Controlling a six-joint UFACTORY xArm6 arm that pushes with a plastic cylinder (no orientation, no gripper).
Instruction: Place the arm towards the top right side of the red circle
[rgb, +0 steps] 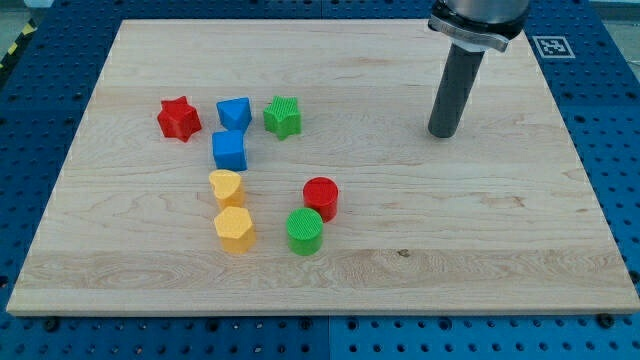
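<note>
The red circle is a short red cylinder near the middle of the wooden board. A green circle sits just below and left of it, nearly touching. My tip is the lower end of the dark rod, resting on the board well to the upper right of the red circle, about 120 pixels to its right and 60 above. It touches no block.
A red star, a blue block and a green block form a row at upper left. A blue cube, a yellow heart-like block and a yellow hexagon run downward below them.
</note>
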